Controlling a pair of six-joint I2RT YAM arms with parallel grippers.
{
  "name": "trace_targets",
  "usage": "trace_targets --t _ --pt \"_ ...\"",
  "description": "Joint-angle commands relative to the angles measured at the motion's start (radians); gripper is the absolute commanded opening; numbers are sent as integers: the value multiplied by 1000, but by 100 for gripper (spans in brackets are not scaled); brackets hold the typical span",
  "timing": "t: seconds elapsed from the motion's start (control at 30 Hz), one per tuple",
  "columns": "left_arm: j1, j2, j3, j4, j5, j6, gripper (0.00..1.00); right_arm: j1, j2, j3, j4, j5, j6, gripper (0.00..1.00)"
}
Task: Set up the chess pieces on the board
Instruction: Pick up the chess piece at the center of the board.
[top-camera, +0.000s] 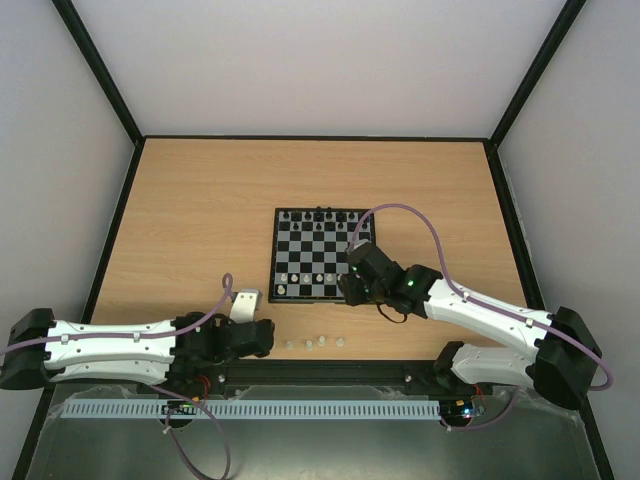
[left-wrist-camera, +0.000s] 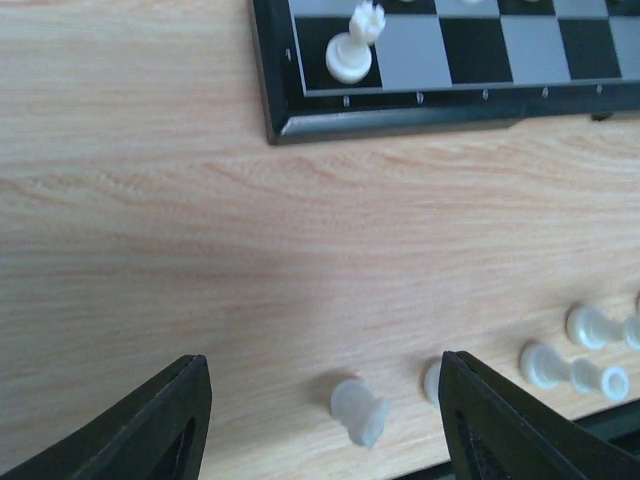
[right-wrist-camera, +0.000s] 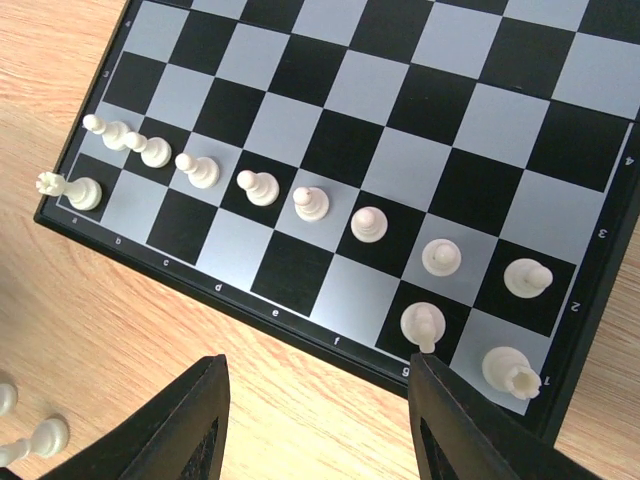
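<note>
Bench (top-camera: 190, 220) left of and beyond the board (top-camera: 318, 254): open wood. Near rank free from b to f, fenced by the pawn row (right-wrist-camera: 258, 187) behind and a corner rook (right-wrist-camera: 68, 188). Loose chess pieces (top-camera: 315, 343) litter the narrow strip before the front rail (top-camera: 330, 372); the right arm (top-camera: 480, 315) crosses the near-right approach.

Pale chess pieces (right-wrist-camera: 260, 187) on board (right-wrist-camera: 400, 150), end effector (right-wrist-camera: 318, 380) spread

left arm (top-camera: 110, 345) is lying low, reaching right, left fingers (left-wrist-camera: 150, 430) hanging apart. right arm (top-camera: 480, 315) is stretching forward-left, right fingers (right-wrist-camera: 470, 430) also gaping, holding nothing.
</note>
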Motion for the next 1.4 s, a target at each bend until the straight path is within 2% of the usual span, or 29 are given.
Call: trace_targets --t 0.0,0.23,0.47,0.6,0.83,1.17,1.37 --pt "-54 -12 -38 -53 16 -74 65 -5 -23 -18 1 -25 -17 49" --pt "-102 1 -78 3 38 -59 64 -6 -27 -18 -2 -24 -17 49" --pt "-101 53 -93 59 29 -29 52 -5 -29 -15 -8 -19 -15 49" --pt "-102 96 -90 105 38 4 49 -5 -27 -14 -11 -20 -13 49" --pt "-102 116 -85 109 40 14 50 -5 -32 -15 -11 -23 -13 49" --pt "-102 23 -69 12 8 -4 51 -5 -33 -17 -8 -22 -13 49" --pt "-116 15 -68 54 25 55 52 -4 -30 -18 -7 -23 -14 49"
